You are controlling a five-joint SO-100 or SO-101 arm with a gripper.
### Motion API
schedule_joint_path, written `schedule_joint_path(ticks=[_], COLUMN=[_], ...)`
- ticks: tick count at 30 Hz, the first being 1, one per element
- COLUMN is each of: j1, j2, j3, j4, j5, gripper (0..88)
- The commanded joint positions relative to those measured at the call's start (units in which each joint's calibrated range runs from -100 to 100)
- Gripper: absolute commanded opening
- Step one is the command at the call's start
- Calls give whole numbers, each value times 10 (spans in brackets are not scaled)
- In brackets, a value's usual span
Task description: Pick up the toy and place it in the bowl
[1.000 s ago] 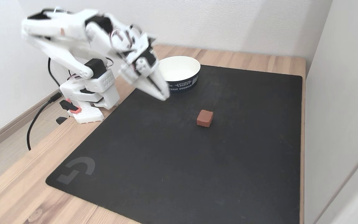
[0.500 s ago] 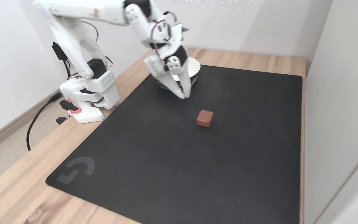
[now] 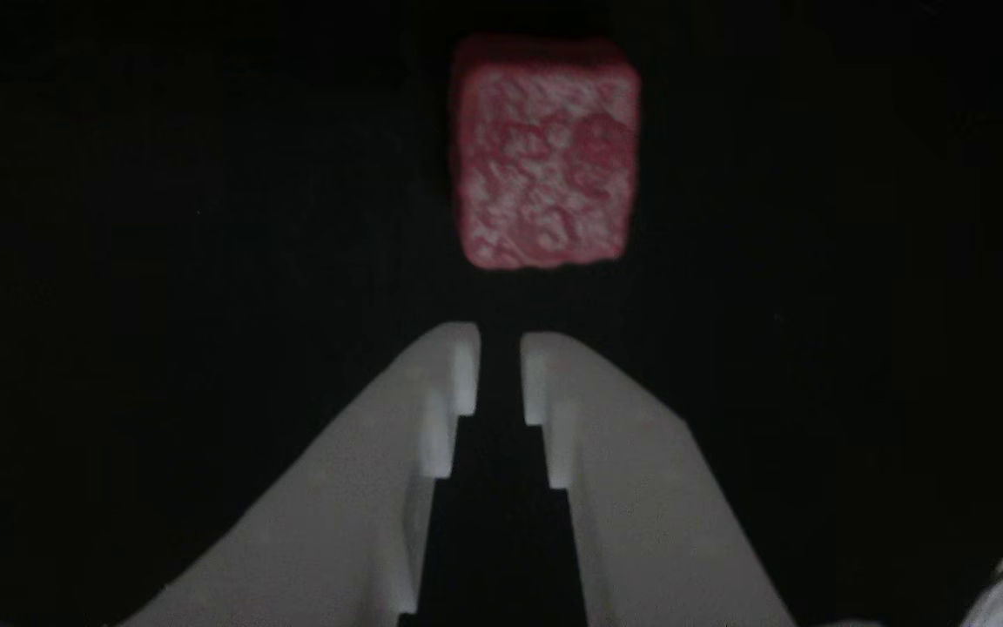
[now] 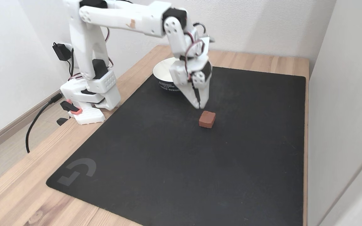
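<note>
The toy [image 4: 207, 119], a small dark-red cube with a rough speckled top, lies on the black mat in the fixed view. My gripper [image 4: 200, 106] hangs point-down just above and slightly left of it, apart from it, jaws almost together with nothing between them. In the other view, the toy [image 3: 545, 148] sits just beyond the gripper [image 3: 500, 348], whose white fingers leave only a narrow slit. The bowl [image 4: 165, 85], white inside with a dark lettered outer wall, stands behind the gripper, partly covered by the wrist.
A black mat [image 4: 168, 163] covers most of the wooden table [image 4: 17, 194]. The arm's white base [image 4: 90, 94] stands at the left edge with a black cable [image 4: 36, 119] trailing off. A pale wall panel [image 4: 341, 110] borders the table's right side.
The arm swung from the left of the bowl across its front and out to the right, bringing the shut gripper down close to the toy. The toy has not moved.
</note>
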Motion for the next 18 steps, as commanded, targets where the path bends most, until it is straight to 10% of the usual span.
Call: schedule_joint_path(ticks=[1,18], j1=[1,1], j2=[17,36], j3=[-32,-33], j4=[1,-33], j5=[-1,-1], gripper=[23,26])
